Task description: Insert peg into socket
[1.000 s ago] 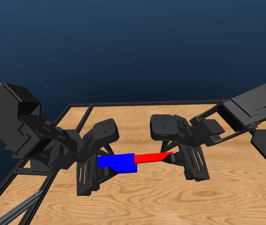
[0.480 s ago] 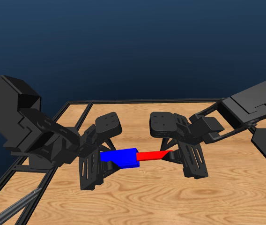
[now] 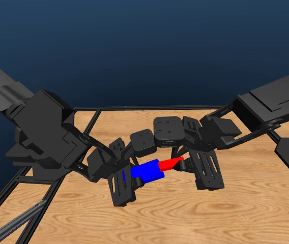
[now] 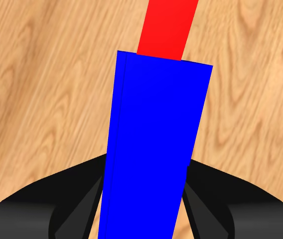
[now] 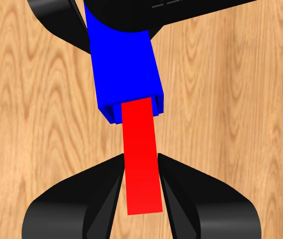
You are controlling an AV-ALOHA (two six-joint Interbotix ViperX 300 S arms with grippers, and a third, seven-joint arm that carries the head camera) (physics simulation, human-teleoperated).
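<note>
Above the middle of the wooden table (image 3: 246,203), two black robot arms meet, each holding one part in the air. At the left, the left gripper (image 3: 126,175) is clamped on the socket (image 3: 147,171), a chunky bright blue rectangular block with a hollow end; its two black jaws press against the block's two sides in the left wrist view, where the socket (image 4: 154,149) fills the centre. At the right, the right gripper (image 3: 188,163) grasps the peg (image 3: 170,163), a slim bright red rectangular bar with a plain matte finish. From the right wrist camera, the jaws close on either side of the peg (image 5: 141,154), and the bar's far end sits inside the open mouth of the socket (image 5: 124,67). From the left wrist camera, the peg (image 4: 167,27) emerges from the far end of the blue block, roughly in line with it. Both parts hang clear of the tabletop, with wood grain visible beneath them. A dark blue background lies beyond the table's far edge.
</note>
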